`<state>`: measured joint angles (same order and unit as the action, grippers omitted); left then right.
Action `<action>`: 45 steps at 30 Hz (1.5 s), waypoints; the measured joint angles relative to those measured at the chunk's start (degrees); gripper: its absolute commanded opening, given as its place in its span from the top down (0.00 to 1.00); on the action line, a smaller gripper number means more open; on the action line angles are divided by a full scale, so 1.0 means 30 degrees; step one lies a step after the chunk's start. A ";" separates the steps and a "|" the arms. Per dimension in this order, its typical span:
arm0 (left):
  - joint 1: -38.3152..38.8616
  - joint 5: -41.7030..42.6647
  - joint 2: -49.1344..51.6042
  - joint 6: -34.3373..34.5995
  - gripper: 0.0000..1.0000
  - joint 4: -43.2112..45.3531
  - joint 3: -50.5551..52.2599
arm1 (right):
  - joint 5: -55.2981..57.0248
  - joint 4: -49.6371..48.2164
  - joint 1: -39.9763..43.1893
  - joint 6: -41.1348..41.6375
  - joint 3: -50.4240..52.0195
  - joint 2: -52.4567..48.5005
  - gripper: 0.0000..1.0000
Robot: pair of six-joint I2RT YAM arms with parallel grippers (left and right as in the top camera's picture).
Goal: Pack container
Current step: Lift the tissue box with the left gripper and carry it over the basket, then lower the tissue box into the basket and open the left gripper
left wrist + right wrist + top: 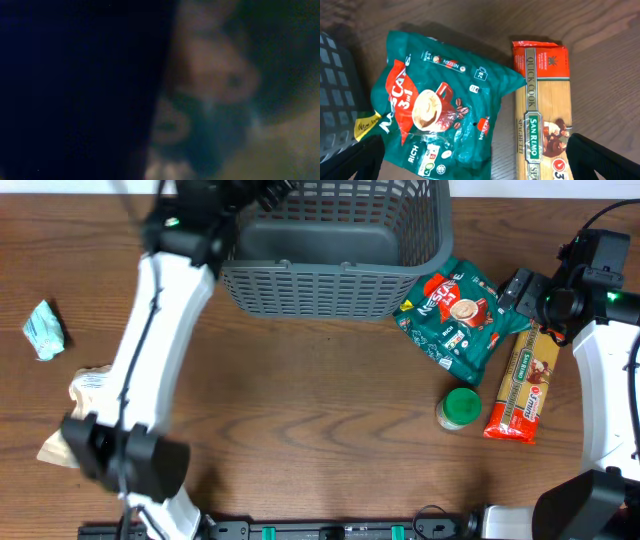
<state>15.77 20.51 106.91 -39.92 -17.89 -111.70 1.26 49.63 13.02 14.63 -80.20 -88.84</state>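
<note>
The container point(340, 250) stands at the middle of the worktop's point(300, 420) far edge, upright, with its opening facing up. No contents can be made out inside it.

Left pincer point(268, 192): positioned over the container's far left corner. The left wrist view is dark and blurred, so its state cannot be told.

Right pincer point(520, 288): released, fingers point(600, 157) spread wide, hovering near the right edge above the upper end of the spaghetti pack point(522, 385) and the edge of the green coffee bag point(455, 315). It grasps nothing.

The coffee bag lies flat just beside the container's right corner. A green-lidded jar point(460, 408) stands beside the spaghetti pack. Near the left edge lie a pale teal packet point(44, 330) and a tan bag point(85, 390), the latter partly hidden by the left arm point(150, 340).
</note>
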 measured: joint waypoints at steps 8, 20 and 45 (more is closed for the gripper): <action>0.0335 -0.0109 0.3956 -0.0321 0.94 -0.2586 0.0007 | 0.0000 0.0058 0.0000 -0.0007 0.0000 0.0000 0.01; 0.0335 -0.0852 0.5078 -0.0663 0.74 -0.5355 0.0007 | 0.0000 0.0124 0.0000 -0.0007 0.0000 0.0000 0.01; 0.0335 -0.0962 0.5078 -0.0787 0.46 -0.9165 0.0007 | 0.0007 -0.0474 0.0000 -0.0007 0.0000 0.0000 0.01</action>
<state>16.78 17.63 122.15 -42.28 -45.39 -111.68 1.28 48.21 13.02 14.61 -80.20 -88.84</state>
